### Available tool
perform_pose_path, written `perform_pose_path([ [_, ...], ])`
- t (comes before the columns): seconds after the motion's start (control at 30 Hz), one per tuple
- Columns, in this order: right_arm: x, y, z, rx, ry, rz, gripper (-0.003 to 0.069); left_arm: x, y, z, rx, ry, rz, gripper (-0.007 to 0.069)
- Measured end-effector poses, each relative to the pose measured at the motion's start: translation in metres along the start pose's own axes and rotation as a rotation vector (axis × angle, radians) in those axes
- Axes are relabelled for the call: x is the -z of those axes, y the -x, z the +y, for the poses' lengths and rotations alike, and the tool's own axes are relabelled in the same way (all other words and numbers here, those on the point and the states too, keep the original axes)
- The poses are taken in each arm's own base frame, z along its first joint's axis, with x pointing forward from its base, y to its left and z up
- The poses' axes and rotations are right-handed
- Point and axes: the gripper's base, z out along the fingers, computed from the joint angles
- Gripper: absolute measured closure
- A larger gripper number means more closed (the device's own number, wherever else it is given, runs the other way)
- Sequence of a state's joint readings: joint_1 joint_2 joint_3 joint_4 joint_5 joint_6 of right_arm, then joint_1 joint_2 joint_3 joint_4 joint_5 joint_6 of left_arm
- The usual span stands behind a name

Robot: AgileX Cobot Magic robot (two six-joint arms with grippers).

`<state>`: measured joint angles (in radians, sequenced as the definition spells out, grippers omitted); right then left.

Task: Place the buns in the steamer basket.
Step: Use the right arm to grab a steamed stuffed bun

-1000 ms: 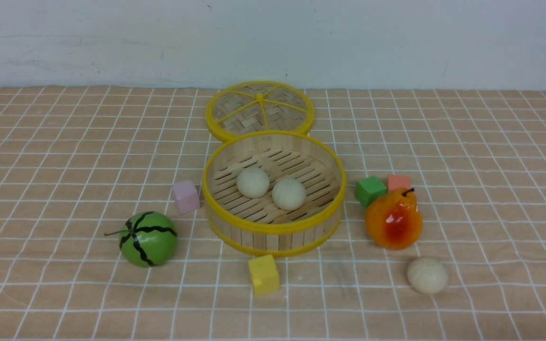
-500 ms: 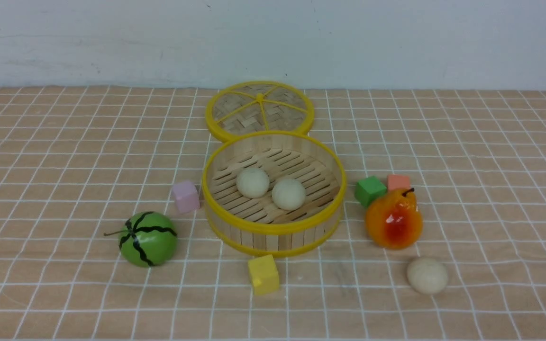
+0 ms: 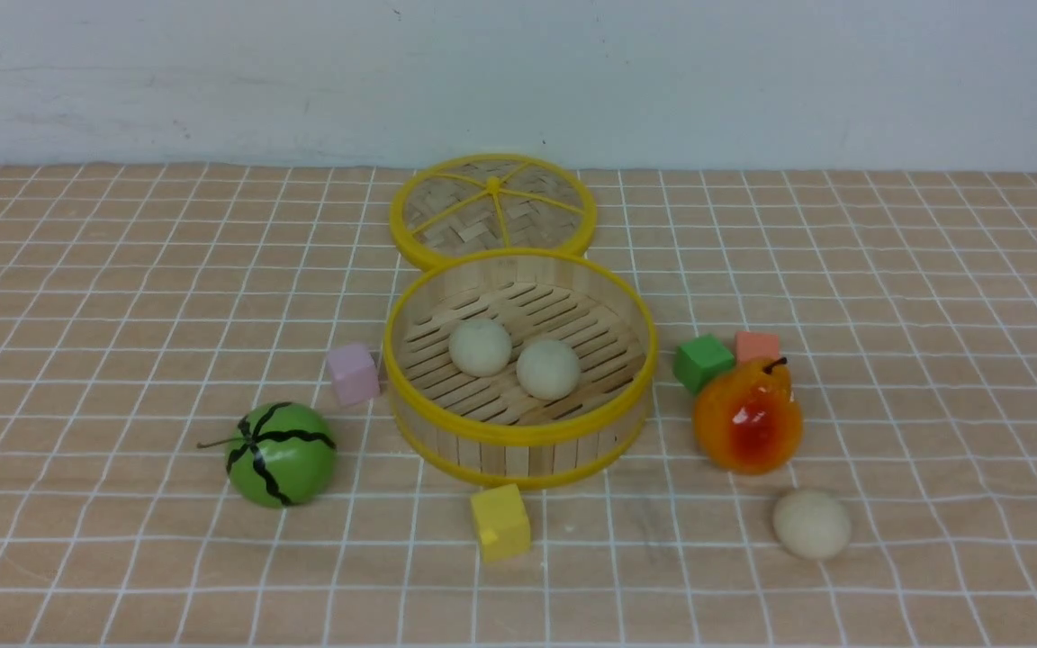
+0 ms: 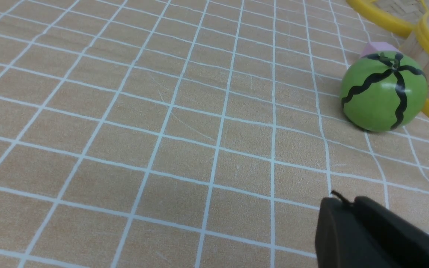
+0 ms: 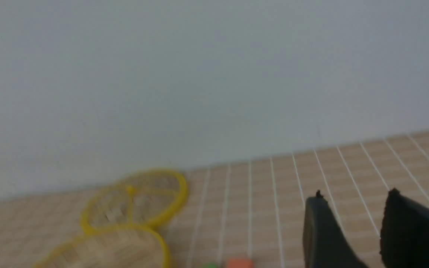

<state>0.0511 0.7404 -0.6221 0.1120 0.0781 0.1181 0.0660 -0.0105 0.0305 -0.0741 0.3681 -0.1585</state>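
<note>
The steamer basket [image 3: 518, 432] stands mid-table in the front view, with two cream buns [image 3: 480, 346] [image 3: 548, 368] side by side on its slatted floor. A third bun [image 3: 811, 523] lies on the cloth at the front right, in front of the pear. Neither arm shows in the front view. In the left wrist view my left gripper [image 4: 345, 203] is shut with nothing in it, low over the cloth and short of the melon. In the right wrist view my right gripper [image 5: 354, 195] is open and empty, raised, with the basket [image 5: 106, 247] seen beyond it.
The flat woven lid [image 3: 493, 209] lies behind the basket. A green striped melon [image 3: 282, 453] and pink cube [image 3: 353, 373] are to its left, a yellow cube [image 3: 500, 521] in front, and green cube [image 3: 703, 362], orange cube [image 3: 757, 346] and orange-red pear [image 3: 747, 418] to its right.
</note>
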Motion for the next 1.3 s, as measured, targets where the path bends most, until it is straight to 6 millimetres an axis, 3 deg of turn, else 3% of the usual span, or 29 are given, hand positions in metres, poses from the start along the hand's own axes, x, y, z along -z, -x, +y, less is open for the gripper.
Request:
perform_pose_path([
  [0.1,-0.033,-0.021,-0.005,0.044,-0.032,0.136,0.0418,0.0,0.0,0.0,0.0,0.0,0.0,0.0583],
  [0.23,-0.061,-0.043,-0.011,0.047,-0.058,0.254,0.0418,0.0,0.0,0.0,0.0,0.0,0.0,0.0575],
  [0.3,-0.08,-0.065,-0.013,0.049,-0.069,0.366,0.0418,0.0,0.0,0.0,0.0,0.0,0.0,0.057],
  [0.47,-0.099,-0.093,0.001,0.087,-0.032,0.609,0.0418,0.0,0.0,0.0,0.0,0.0,0.0,0.0565],
  [0.63,-0.119,-0.098,0.028,0.183,0.04,0.814,0.0418,0.0,0.0,0.0,0.0,0.0,0.0,0.0556],
  [0.87,-0.15,-0.102,0.053,0.273,0.086,0.919,0.0418,0.0,0.0,0.0,0.0,0.0,0.0,0.055],
  [1.13,-0.169,-0.135,0.052,0.298,0.064,1.068,0.0418,0.0,0.0,0.0,0.0,0.0,0.0,0.054],
  [1.3,-0.173,-0.144,0.054,0.244,0.065,1.084,0.0418,0.0,0.0,0.0,0.0,0.0,0.0,0.0534],
])
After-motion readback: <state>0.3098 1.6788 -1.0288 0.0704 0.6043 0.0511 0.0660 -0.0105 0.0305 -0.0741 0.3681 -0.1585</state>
